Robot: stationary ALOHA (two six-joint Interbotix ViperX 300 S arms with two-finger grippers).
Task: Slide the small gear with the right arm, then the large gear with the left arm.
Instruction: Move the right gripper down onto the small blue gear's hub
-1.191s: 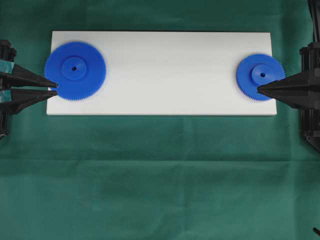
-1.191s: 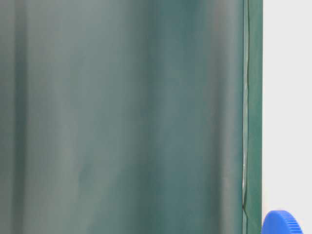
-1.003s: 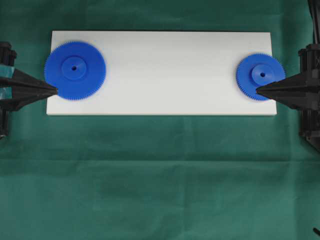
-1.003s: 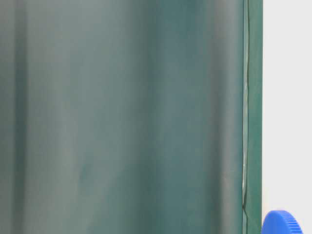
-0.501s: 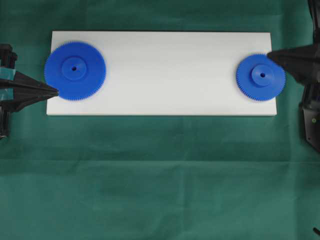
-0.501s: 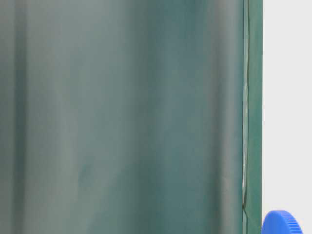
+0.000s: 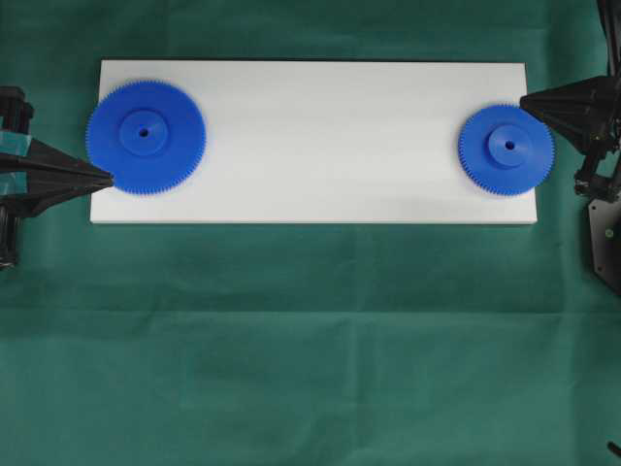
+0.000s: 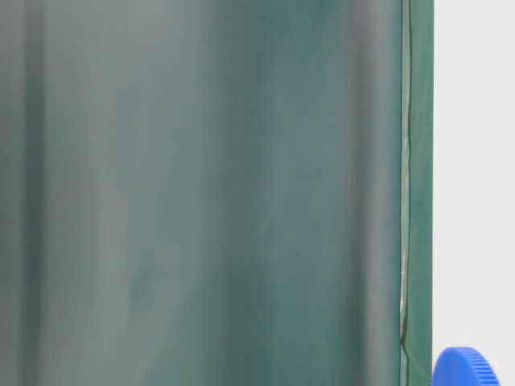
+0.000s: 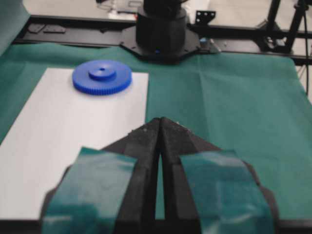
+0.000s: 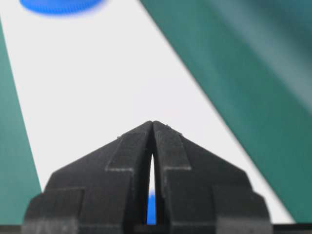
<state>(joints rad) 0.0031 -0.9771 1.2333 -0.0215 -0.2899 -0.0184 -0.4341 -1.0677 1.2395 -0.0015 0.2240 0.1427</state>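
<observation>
The first step is in hand. The smaller bright blue plastic gear (image 7: 506,149) lies flat at the three o'clock end of the white rectangular board (image 7: 320,146), and the right arm's pointed black gripper (image 7: 525,101), fingers pressed together on nothing, sits at the gear's one o'clock edge. Next, it likely needs to push the gear toward nine o'clock. The larger blue plastic gear (image 7: 146,137) waits at the nine o'clock end, the left arm's closed, empty gripper (image 7: 108,178) at its seven o'clock rim. No containers are present.

small gear (image 7: 506,149) – bright blue | large gear (image 7: 146,137) – bright blue | board (image 7: 320,146) – plain white | cloth (image 7: 310,340) – dark green | left gripper (image 9: 160,122) – black, green tape | right gripper (image 10: 152,124) – black
</observation>
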